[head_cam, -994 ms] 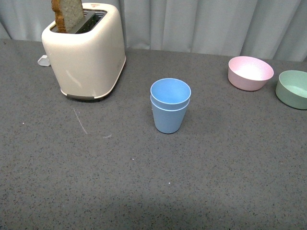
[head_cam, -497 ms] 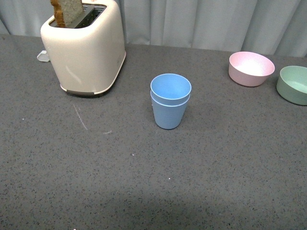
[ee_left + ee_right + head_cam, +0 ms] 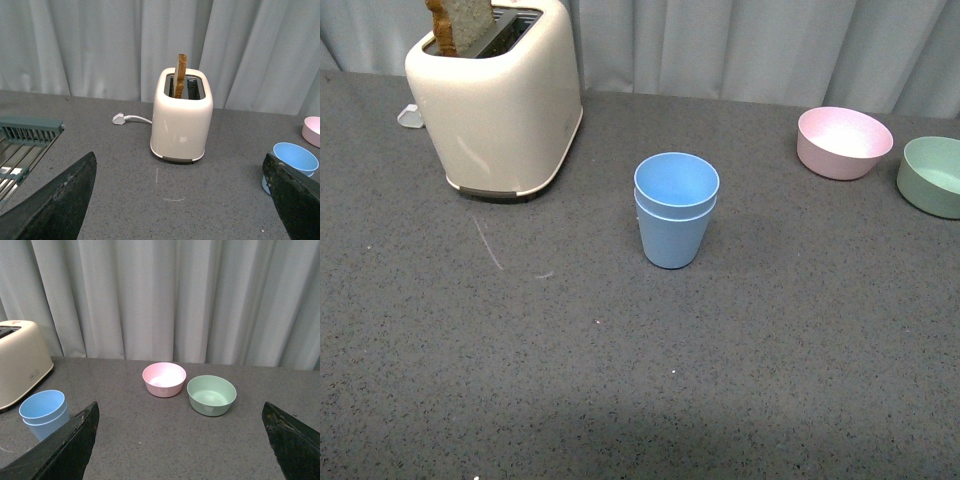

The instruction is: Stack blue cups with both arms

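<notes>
Blue cups (image 3: 675, 215) are seen nested at frame centre, stacking judged complete; left gripper (image 3: 180, 200) and right gripper (image 3: 180, 440) are held apart, empty, only retreat needed.

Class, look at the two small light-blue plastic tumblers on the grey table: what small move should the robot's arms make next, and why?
Probably none beyond keeping both arms back. The two light-blue plastic tumblers already sit nested, upright, one rim just above the other, on the grey table. The left gripper and right gripper both show wide-apart fingers holding nothing, clear of the stack. The task looks done.
</notes>
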{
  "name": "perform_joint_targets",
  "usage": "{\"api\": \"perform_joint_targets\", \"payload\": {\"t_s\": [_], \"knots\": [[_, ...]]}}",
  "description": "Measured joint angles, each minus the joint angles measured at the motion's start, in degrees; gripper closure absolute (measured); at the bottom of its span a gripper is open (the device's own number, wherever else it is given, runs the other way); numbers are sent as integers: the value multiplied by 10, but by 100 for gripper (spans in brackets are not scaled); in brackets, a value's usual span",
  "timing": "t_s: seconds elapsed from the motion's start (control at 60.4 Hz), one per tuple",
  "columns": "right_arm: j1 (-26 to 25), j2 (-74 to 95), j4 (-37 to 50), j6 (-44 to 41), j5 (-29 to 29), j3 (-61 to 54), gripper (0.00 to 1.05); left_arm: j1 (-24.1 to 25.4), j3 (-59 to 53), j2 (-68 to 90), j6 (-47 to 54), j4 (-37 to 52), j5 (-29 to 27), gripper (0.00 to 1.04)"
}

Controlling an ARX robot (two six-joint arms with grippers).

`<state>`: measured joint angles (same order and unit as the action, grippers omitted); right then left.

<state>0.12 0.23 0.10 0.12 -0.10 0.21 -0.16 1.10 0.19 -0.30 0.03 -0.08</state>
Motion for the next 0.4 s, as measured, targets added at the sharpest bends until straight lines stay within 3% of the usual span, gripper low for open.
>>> {"api": "perform_joint_targets", "payload": {"t_s": [0.398], "knots": [[0,0,0,0,0,0,10,0,0,0,0,0,0,7]]}}
